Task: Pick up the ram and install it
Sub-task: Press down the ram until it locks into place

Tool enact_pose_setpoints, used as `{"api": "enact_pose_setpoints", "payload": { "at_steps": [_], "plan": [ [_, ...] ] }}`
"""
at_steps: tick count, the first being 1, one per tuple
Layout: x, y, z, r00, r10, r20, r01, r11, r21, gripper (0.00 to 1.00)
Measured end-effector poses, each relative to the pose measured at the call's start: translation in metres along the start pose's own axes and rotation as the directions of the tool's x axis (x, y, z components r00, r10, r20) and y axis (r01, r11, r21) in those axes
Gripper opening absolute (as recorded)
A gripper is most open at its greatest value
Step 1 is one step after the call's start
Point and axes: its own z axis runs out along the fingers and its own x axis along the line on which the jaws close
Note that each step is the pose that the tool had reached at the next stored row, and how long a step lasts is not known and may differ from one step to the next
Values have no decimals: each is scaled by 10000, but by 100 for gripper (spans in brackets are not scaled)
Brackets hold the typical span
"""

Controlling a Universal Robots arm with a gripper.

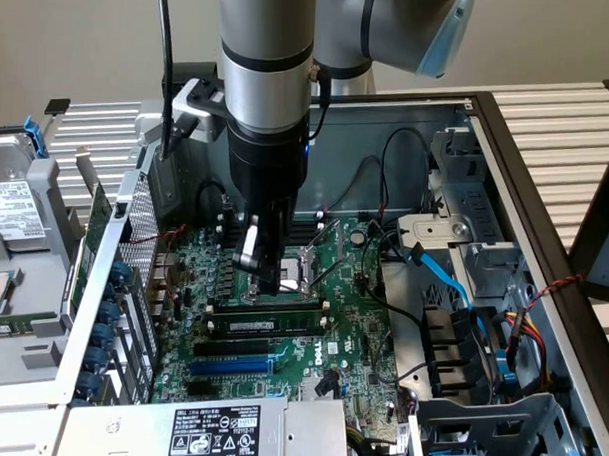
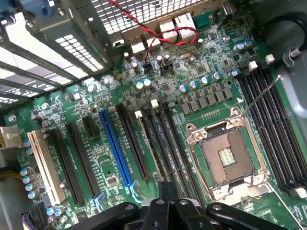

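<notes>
Opens at the near edge of the computer case with a grey power supply bearing a mostly black label. Carries, just beyond it on the case floor, a green motherboard with a blue expansion slot and black memory slots side by side. Finds the ram standing on edge in one of those slots, white label strip showing, just beyond the blue slot. Hangs the end effector directly over the ram, fingers closed together and gripping nothing, tips just above its top edge; cannot tell whether touching. Shows the empty processor socket just beyond that. Bundles blue cables in the drive bay toward the exterior view's right. Rests the whole case on a pale slatted worktop, with a beige wall behind.
</notes>
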Motion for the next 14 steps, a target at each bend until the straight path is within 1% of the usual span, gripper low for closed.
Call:
{"api": "enact_pose_setpoints", "payload": {
  "at_steps": [4, 7, 11, 14],
  "plan": [
    [0, 0, 0, 9979, 640, 20, -640, 9980, -4, 10],
    [0, 0, 0, 9936, 1131, 35, -1131, 9936, -9, 10],
    [0, 0, 0, 9842, 1772, 54, -1772, 9842, -16, 10],
    [0, 0, 0, 9748, 2228, 67, -2228, 9749, -20, 10]
  ]
}}
